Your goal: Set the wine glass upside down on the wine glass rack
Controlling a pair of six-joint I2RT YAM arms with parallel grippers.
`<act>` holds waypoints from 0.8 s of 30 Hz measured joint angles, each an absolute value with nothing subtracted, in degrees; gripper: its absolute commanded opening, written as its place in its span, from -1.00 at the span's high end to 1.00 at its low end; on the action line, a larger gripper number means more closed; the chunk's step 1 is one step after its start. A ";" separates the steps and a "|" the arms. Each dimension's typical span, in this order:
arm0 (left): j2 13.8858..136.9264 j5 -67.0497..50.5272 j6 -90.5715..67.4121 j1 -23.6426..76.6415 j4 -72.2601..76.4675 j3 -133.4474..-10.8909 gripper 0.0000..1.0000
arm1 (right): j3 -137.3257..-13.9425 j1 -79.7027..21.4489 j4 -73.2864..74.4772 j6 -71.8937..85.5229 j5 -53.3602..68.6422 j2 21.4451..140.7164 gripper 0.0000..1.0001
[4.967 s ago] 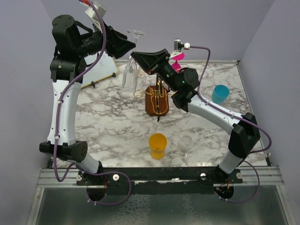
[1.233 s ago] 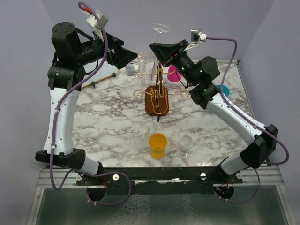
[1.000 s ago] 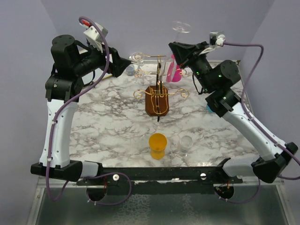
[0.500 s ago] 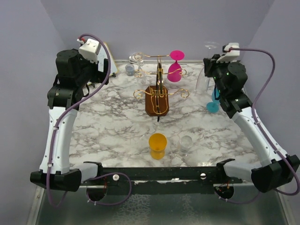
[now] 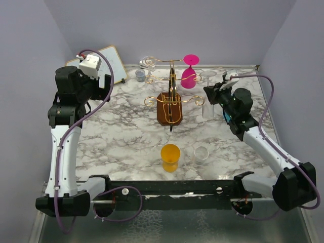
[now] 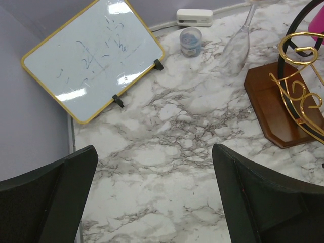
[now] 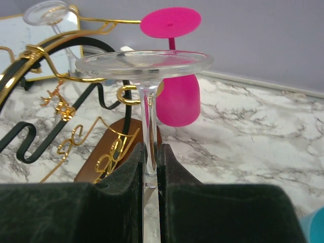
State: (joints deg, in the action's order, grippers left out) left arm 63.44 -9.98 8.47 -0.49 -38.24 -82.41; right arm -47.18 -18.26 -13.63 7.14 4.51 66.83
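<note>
The wine glass rack (image 5: pixel 170 110) stands in the middle of the marble desk (image 5: pixel 121 136). My left gripper (image 6: pixel 152 202) hangs wide apart, holding nothing. My right gripper (image 7: pixel 151 157) is clamped on the stem of the wine glass (image 7: pixel 144 63), foot up, just right of the rack.

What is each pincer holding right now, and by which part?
The right pincer is shut on the stem of the clear wine glass, held upside down, foot on top. The left pincer is open and empty.

Left arm (image 5: pixel 61 152), right arm (image 5: pixel 263 149): white links, black joints, purple cables (image 5: pixel 273 93); left end effector (image 6: pixel 154 149) matte black.
</note>
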 measured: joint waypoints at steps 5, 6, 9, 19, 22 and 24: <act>63.42 -11.92 8.25 -1.56 -38.24 -81.08 -0.98 | -44.45 -18.26 -21.19 7.14 9.80 67.46 0.98; 63.44 -12.27 8.25 -1.56 -38.20 -80.86 -0.98 | -43.97 -18.26 -22.68 7.14 11.00 68.12 0.98; 63.44 -12.95 8.05 -1.56 -38.17 -80.49 -0.98 | -43.55 -18.26 -25.58 7.22 13.72 70.48 0.98; 63.88 -14.59 7.22 -1.76 -37.95 -79.94 -0.98 | -44.84 -18.26 -31.16 8.75 20.58 80.20 0.98; 64.31 -14.81 7.18 -1.76 -37.91 -79.94 -0.98 | -45.82 -18.26 -32.25 9.19 21.78 81.82 0.98; 64.53 -15.00 7.18 -1.76 -37.89 -79.94 -0.98 | -46.19 -18.26 -33.43 9.54 22.48 82.78 0.98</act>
State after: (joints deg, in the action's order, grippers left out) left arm 64.53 -15.00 7.18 -1.76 -37.89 -79.94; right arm -46.19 -18.26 -33.43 9.54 22.48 82.78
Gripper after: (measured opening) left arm 0.991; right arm 0.084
